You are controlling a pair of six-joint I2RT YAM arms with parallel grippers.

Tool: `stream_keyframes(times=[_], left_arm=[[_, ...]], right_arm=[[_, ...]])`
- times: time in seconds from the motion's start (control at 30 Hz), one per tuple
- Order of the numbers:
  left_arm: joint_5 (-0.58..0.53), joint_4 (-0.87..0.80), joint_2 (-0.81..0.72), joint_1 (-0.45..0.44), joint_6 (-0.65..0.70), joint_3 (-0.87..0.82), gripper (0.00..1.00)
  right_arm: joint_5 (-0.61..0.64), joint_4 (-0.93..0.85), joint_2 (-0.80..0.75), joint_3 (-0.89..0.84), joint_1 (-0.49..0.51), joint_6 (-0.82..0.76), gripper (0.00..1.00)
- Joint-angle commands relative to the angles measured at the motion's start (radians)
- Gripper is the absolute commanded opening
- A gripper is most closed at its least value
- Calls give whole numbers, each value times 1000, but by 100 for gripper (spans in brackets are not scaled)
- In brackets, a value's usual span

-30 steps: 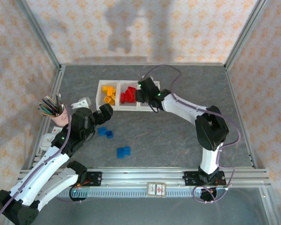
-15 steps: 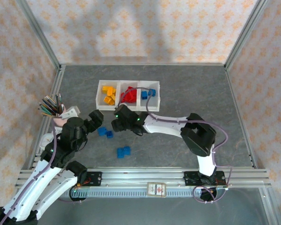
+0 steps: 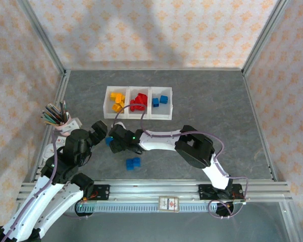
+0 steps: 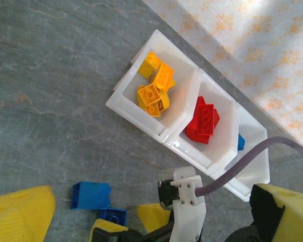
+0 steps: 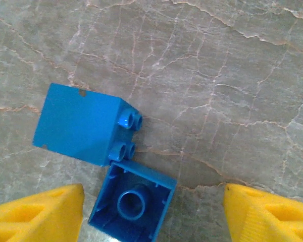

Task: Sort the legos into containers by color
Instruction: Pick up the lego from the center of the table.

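As the right gripper [image 5: 151,209] hangs low over two blue bricks with its jaws apart and nothing in them, the step in hand looks like a pick of the upturned brick [image 5: 133,204], whose hollow underside faces up between the yellow fingers [image 5: 38,214]. A second blue brick [image 5: 83,123] lies on its side, its studs touching the first. I judge the fingers should come straight down on the two free walls and close squarely, or the neighbour may be dragged along or the catch may tilt. The left gripper [image 3: 100,127] waits just beside, wide open and empty, and should keep clear. The brick belongs in the right-hand compartment of the bins [image 3: 136,116], which already holds blue ones. Another blue pair [image 3: 133,163] lies nearer the arms.

The table [image 3: 207,101] is grey and veined like stone. Patterned peach walls [image 3: 156,30] and metal posts [image 3: 40,35] enclose it, and a cup of pencils [image 3: 55,117] stands at the left.
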Motion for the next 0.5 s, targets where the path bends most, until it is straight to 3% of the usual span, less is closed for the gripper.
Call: stream_keyframes(times=[0.0,0.47], left_arm=[[-41,-42,-16,8,-9,17,100],[-43,-21,1,8,4,11,100]], right_arm=[[52,-26,43,51,0,4,69],[87,-74,65,82,1,-5,43]])
